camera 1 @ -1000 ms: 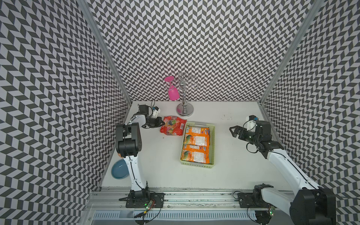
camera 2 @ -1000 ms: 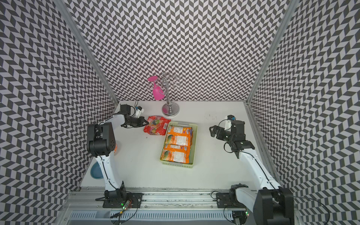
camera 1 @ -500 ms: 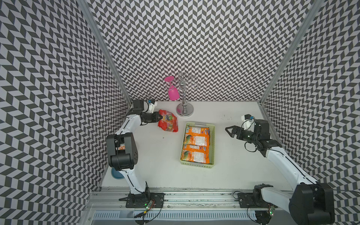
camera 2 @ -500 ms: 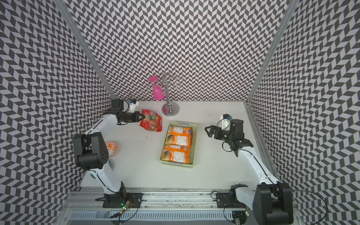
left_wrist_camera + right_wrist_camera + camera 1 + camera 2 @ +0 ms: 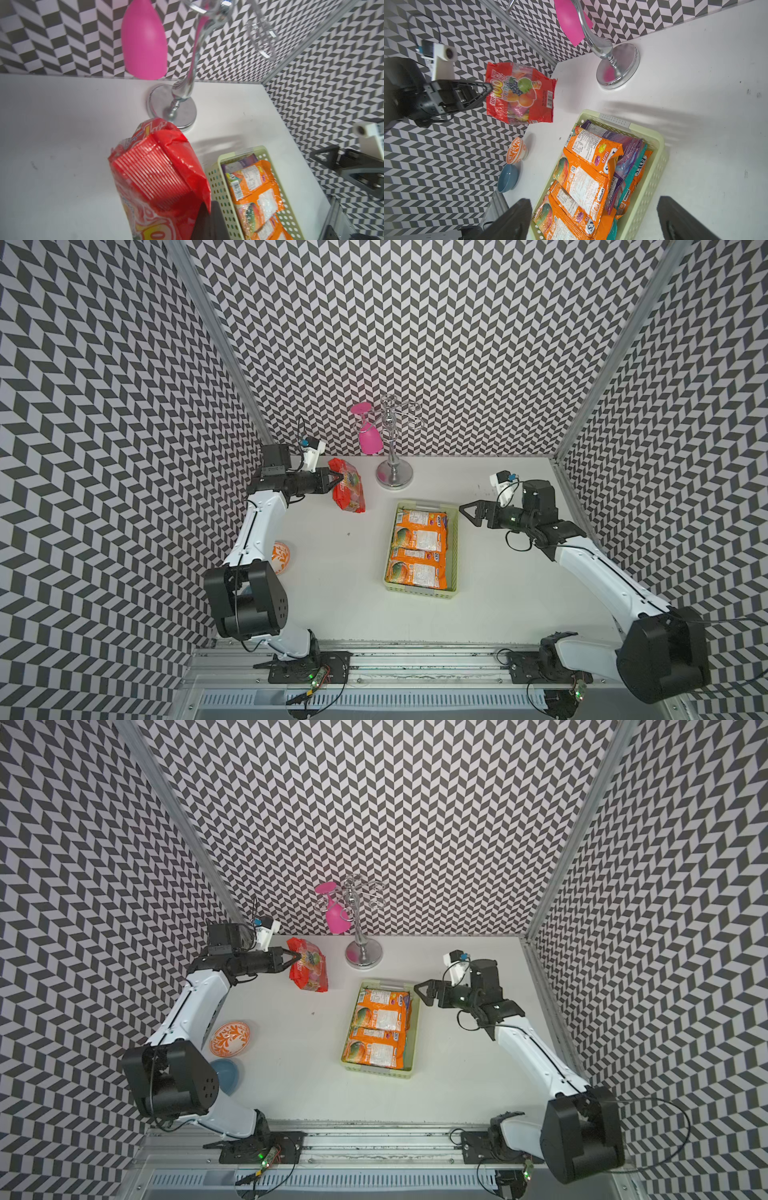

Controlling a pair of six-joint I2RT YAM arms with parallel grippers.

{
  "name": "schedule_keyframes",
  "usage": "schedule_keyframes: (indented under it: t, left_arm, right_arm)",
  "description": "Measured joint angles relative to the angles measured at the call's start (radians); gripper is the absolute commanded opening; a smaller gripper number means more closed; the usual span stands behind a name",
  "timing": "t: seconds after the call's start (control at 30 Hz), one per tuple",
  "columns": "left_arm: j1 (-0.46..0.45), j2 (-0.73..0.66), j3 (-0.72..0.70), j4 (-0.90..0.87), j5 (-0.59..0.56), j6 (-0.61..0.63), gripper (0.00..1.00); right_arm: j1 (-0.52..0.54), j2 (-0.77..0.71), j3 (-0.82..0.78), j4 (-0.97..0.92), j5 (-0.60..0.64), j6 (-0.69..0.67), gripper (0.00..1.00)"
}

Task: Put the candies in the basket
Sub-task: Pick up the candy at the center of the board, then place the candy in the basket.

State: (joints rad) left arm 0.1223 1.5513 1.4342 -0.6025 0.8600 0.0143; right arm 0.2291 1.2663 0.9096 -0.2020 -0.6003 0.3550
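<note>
The red fruit-printed bag [image 5: 348, 493] [image 5: 309, 969] hangs above the table at the back left, off the surface. My left gripper [image 5: 337, 480] [image 5: 294, 957] [image 5: 489, 87] is shut on its upper edge, seen close in the left wrist view [image 5: 158, 176]. The pale yellow-green basket [image 5: 455, 556] [image 5: 415, 1031] [image 5: 652, 166] sits mid-table, holding several candies [image 5: 417, 539] [image 5: 587, 172] in orange, purple and teal. My right gripper [image 5: 467, 512] [image 5: 424, 990] hovers open by the basket's far right corner, nothing between its fingers.
A chrome stand [image 5: 394, 472] with a pink glass [image 5: 369, 439] hanging from it is at the back, close to the red bag. An orange-patterned bowl [image 5: 230, 1038] and a blue bowl [image 5: 226, 1075] sit at the left edge beside the left arm.
The left gripper has raised the red bag off the table and drawn it back and left, so it now hangs. The right gripper has moved left toward the basket, still open.
</note>
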Motion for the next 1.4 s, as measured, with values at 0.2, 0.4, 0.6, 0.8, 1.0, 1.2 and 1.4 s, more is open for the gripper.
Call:
schedule_keyframes:
  t: [0.2,0.4,0.6,0.8,1.0,1.2,1.4]
  left_arm:
    - [-0.083,-0.072,0.042,-0.074,0.102,0.053,0.0]
    - [-0.231,-0.111,0.038,-0.126,0.154,0.097,0.0]
    - [-0.348,-0.153,-0.061,-0.064,0.263,0.022,0.0]
    - [-0.433,-0.13,-0.16,0.048,0.334,-0.113,0.0]
    - [-0.526,-0.085,-0.21,0.155,0.343,-0.217,0.0]
    - [-0.598,-0.025,-0.251,0.241,0.337,-0.312,0.0]
    - [-0.639,-0.001,-0.303,0.296,0.333,-0.353,0.0]
  right_arm:
    - [0.0,-0.005,0.0,-0.013,-0.021,-0.043,0.98]
    - [0.0,-0.03,0.0,-0.022,-0.046,-0.074,0.98]
    - [0.0,-0.054,0.0,-0.045,-0.056,-0.105,0.98]
    - [0.0,-0.098,-0.034,-0.03,-0.085,-0.113,0.97]
    - [0.0,-0.142,-0.088,-0.029,-0.093,-0.128,0.97]
    - [0.0,-0.173,-0.111,-0.026,-0.094,-0.131,0.97]
    - [0.0,-0.173,-0.111,-0.024,-0.093,-0.139,0.95]
